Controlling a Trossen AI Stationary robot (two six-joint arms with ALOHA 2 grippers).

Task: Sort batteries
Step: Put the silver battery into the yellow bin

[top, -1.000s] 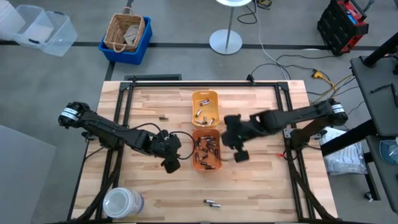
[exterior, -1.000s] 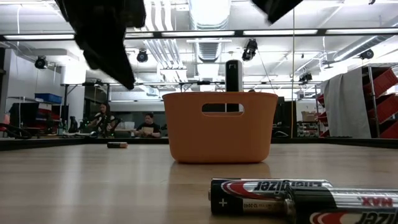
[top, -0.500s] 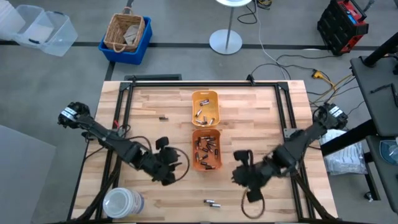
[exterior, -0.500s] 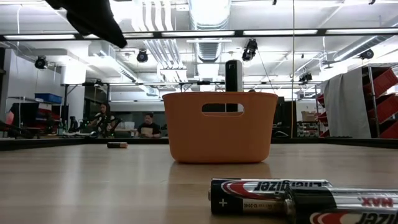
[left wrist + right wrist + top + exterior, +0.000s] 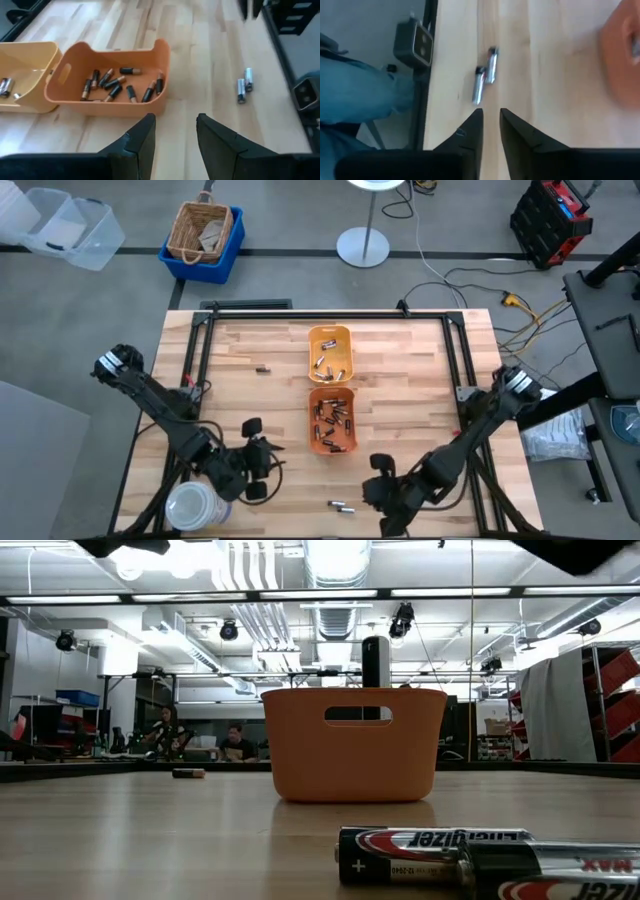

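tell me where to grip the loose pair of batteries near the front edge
Take one battery at a time, across its middle, from straight above. Both lie flat and side by side on the table, probably touching, so the fingers should straddle the round body across its width. The right gripper is nearest.

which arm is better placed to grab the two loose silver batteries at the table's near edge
Right, probably: the right gripper sits closest to the two loose silver batteries, fingers slightly apart and aimed at them. The left gripper is farther off.
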